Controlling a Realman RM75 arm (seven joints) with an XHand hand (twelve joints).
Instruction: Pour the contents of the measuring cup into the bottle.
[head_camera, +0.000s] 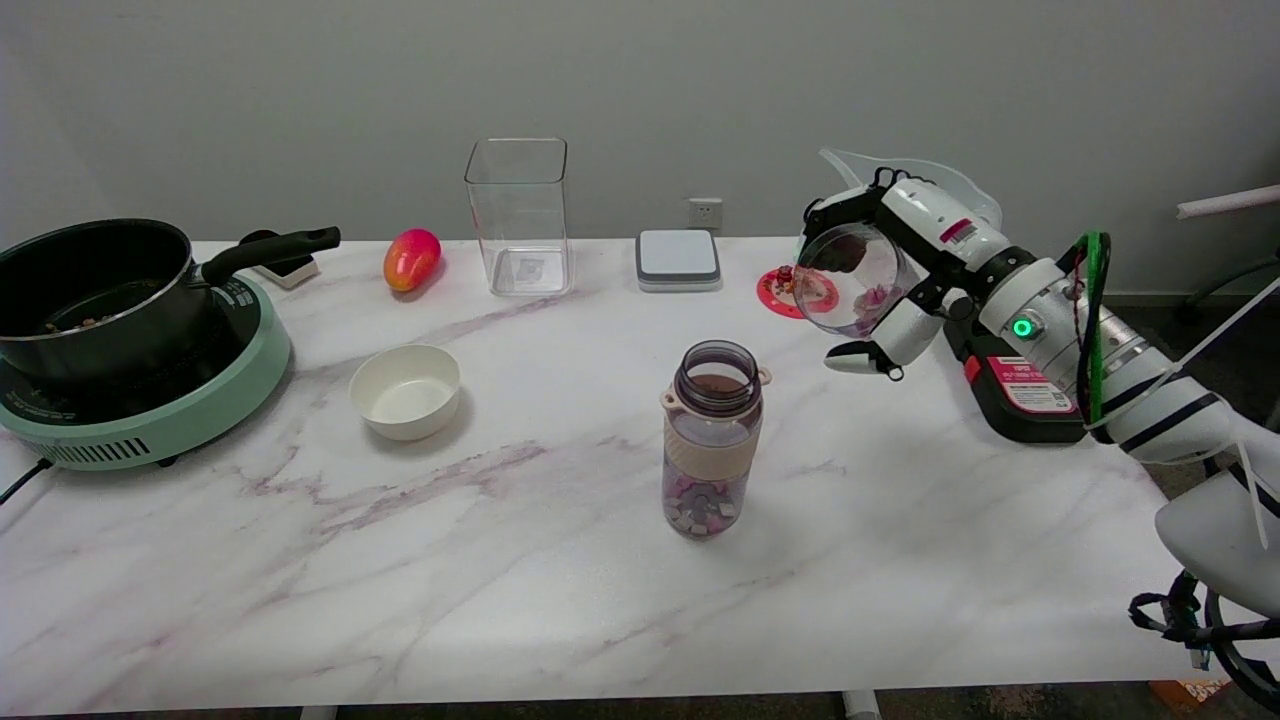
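A clear bottle (712, 440) with a beige band and an open purple neck stands upright near the table's middle, with small pink and white pieces in its bottom. My right hand (900, 275) grips a clear measuring cup (852, 280), held in the air up and to the right of the bottle. The cup is tipped on its side, its mouth facing up and back, and a few pink pieces lie inside it. The fingers wrap around the cup's top and the thumb sits beneath it.
A white bowl (406, 390) sits left of the bottle. A black pot (95, 290) rests on a green cooker (150, 400) at far left. At the back stand a mango (411, 259), a clear square container (518, 215), a grey scale (678, 259) and a red coaster (785, 295). A black-and-red device (1020, 395) lies under the forearm.
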